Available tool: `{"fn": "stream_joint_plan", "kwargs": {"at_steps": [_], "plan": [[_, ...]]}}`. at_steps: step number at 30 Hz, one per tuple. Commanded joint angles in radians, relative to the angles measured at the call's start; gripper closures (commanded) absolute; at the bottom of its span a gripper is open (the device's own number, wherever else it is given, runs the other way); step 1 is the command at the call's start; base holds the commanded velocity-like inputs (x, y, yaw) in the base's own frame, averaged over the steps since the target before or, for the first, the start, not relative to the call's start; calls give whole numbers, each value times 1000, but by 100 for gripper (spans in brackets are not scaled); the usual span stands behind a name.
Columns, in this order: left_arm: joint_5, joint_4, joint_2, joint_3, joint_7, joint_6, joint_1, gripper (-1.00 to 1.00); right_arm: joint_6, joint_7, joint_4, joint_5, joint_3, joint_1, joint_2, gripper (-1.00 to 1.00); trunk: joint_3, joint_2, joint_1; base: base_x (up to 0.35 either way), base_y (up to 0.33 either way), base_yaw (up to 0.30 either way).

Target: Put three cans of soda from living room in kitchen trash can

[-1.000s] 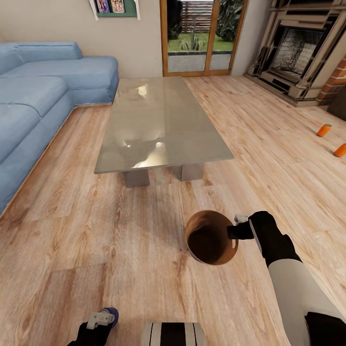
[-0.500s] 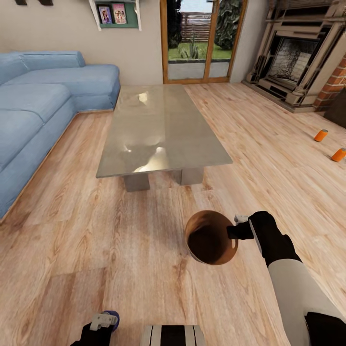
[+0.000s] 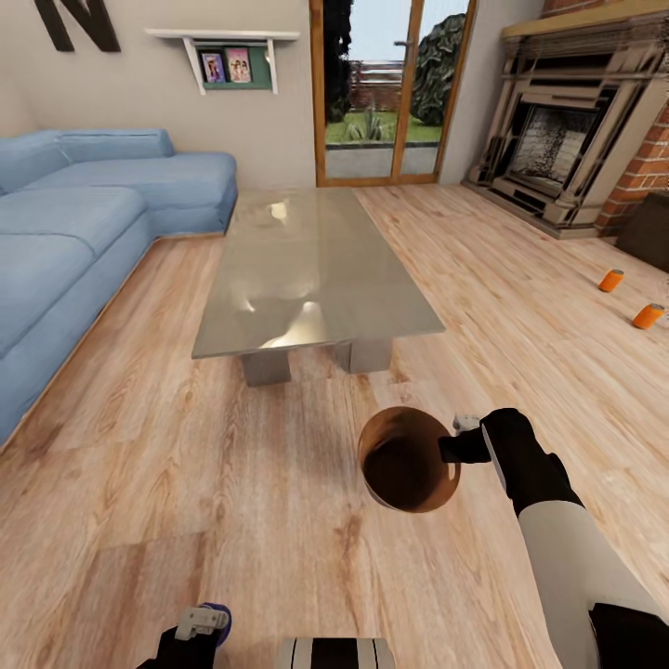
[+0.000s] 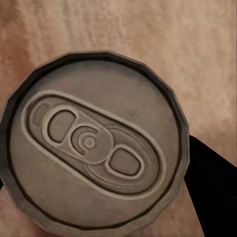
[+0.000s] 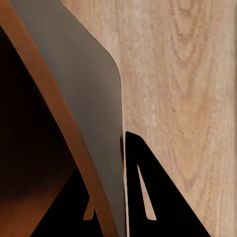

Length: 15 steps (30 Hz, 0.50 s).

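My right gripper (image 3: 456, 445) is shut on the rim of the tash can (image 3: 407, 461), a round bin with a coppery-brown inside, held above the wood floor in front of the low table. In the right wrist view its dark fingers (image 5: 144, 197) pinch the bin's grey wall (image 5: 84, 94). At the bottom edge of the head view my left gripper (image 3: 204, 623) is shut on a dark blue can of soda (image 3: 217, 613). That can's grey metal top (image 4: 94, 143) faces the left wrist camera. Two orange cans (image 3: 610, 280) (image 3: 648, 316) lie on the floor far right.
A grey low table (image 3: 311, 269) stands straight ahead, with a blue corner sofa (image 3: 84, 223) to its left. A brick fireplace (image 3: 567, 149) and a glass door (image 3: 390, 93) are at the back. Open plank floor lies between me and the orange cans.
The head camera has tilted upward, so the whole room sits lower in the picture and more wall shows. Both arms, the bin and the blue can hold their places.
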Motion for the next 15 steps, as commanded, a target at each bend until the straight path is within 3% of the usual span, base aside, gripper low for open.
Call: {"fn": "stream_joint_plan", "kwargs": {"at_steps": [1, 8, 15], "plan": [[-1, 0, 0, -1, 2, 0, 0, 100, 5, 6, 0, -25, -1, 0, 0, 100, 4, 0, 0, 0, 0, 0], [1, -1, 0, 0, 2, 0, 0, 100, 5, 6, 0, -26, 2, 1, 2, 100, 29, 22, -14, 0, 0, 0], [1, 0, 1, 1, 2, 1, 0, 100, 5, 7, 1, -30, 51, 2, 1, 100, 51, 71, -41, 0, 0, 0]]}}
